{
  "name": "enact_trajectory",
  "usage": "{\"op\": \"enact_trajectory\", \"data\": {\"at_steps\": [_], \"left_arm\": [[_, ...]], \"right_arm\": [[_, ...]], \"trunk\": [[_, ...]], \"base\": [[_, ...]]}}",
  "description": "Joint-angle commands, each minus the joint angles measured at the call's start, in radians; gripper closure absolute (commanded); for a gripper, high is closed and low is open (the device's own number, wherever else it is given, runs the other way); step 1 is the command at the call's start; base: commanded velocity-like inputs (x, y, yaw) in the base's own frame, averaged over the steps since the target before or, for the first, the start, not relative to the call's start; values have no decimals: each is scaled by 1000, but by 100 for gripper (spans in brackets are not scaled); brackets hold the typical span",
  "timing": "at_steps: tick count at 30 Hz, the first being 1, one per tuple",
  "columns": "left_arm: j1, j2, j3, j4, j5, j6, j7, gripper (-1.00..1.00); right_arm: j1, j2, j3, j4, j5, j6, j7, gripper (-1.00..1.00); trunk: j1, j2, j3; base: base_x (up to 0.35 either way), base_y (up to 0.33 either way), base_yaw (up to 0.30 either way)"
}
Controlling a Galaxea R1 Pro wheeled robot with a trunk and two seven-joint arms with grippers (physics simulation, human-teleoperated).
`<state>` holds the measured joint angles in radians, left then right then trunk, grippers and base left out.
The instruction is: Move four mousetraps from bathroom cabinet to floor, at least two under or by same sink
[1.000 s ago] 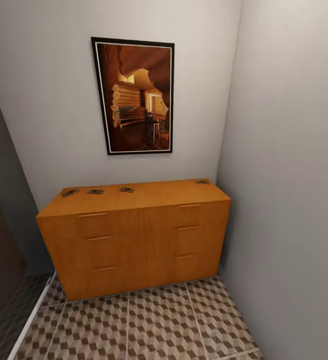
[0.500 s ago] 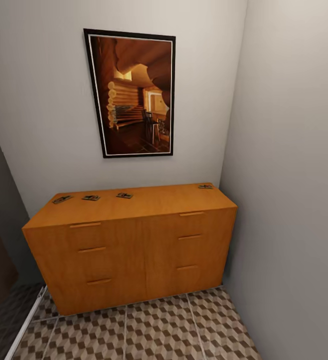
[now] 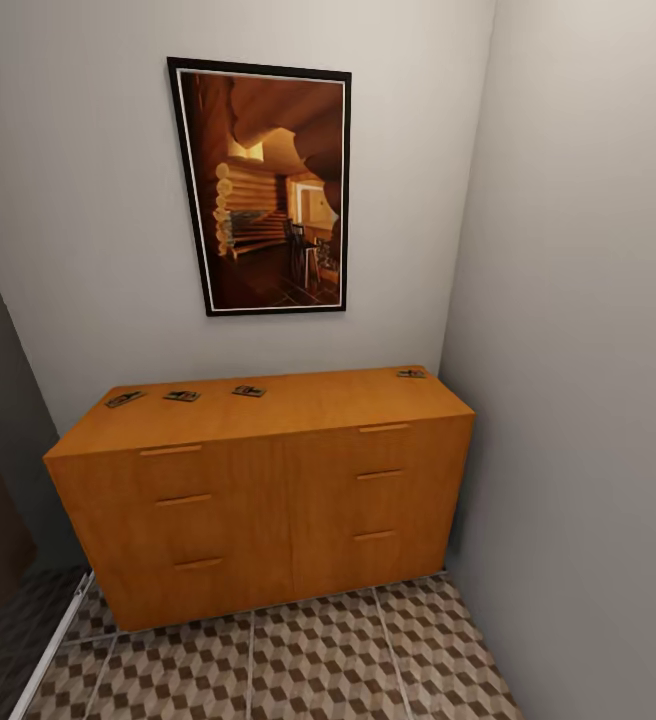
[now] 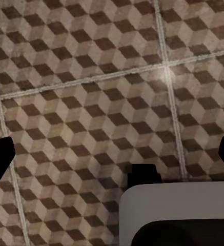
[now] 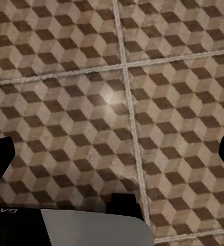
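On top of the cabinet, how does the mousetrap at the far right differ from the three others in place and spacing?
The far-right mousetrap lies alone at the cabinet's right end near the side wall; the three others sit in a row on the left half. A wide bare stretch of top separates it from them, while those three lie close together. All four rest flat near the back edge.

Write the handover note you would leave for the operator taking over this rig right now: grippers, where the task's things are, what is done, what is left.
Left gripper and right gripper: both open, empty, facing the bathroom floor.
All four mousetraps lie on the cabinet top: three toward its left, one at the far right corner.
Done: nothing placed.
Left: move all four to the floor, two by the sink.
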<state>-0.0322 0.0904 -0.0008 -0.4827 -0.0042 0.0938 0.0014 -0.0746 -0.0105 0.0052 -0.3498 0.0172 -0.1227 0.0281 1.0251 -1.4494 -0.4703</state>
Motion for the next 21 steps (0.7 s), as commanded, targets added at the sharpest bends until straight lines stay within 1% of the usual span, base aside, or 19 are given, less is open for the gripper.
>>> {"op": "enact_trajectory", "data": {"at_steps": [1, 8, 9, 13, 14, 15, 16, 19, 20, 21], "left_arm": [[0, 0, -1, -2, 0, 6, 0, -100], [0, 0, -2, -2, 0, 5, 0, -100], [0, 0, -4, -2, 0, 3, 0, -100], [0, -1, -5, -2, 0, 2, 0, -100], [0, -3, -4, -2, 6, 0, 0, -100], [0, -4, -4, -4, 8, -4, 0, -100], [-2, -4, -2, -26, 8, -7, -2, -100], [-9, -3, 0, -66, 9, -3, -5, -100], [-15, -5, 0, -154, 10, 2, -6, -100], [-15, -5, 0, -154, 10, 2, -6, -100]], "right_arm": [[-1, -1, 1, 1, 2, -3, 2, -100], [-1, -3, 0, -2, 2, -3, 2, -100], [-1, 4, -3, -10, 1, -1, 1, -100], [-1, 5, -4, -12, 1, -1, 0, -100], [-1, 5, -7, -27, -6, -2, 4, -100], [-1, 6, -3, -54, -3, -2, 5, -100], [-1, 3, 9, -183, 21, 9, 3, -100], [-1, 2, 18, -281, 56, 20, 4, -100], [-1, 4, 22, -454, 108, 64, 5, -100], [-1, 4, 23, -500, 117, 83, 6, -100]], "trunk": [[0, -1, -1], [0, -1, -1], [0, -1, -1], [0, -1, -1], [0, -1, -1], [0, -1, -1], [0, -1, -1], [0, -1, -1], [0, -1, -1], [0, -1, -1]], "base": [[0, 0, 0], [0, 0, 0], [0, 0, 0], [0, 0, 0], [0, 0, 0], [0, 0, 0], [0, 0, 0], [0, 0, 0], [0, 0, 0], [0, 0, 0]]}}
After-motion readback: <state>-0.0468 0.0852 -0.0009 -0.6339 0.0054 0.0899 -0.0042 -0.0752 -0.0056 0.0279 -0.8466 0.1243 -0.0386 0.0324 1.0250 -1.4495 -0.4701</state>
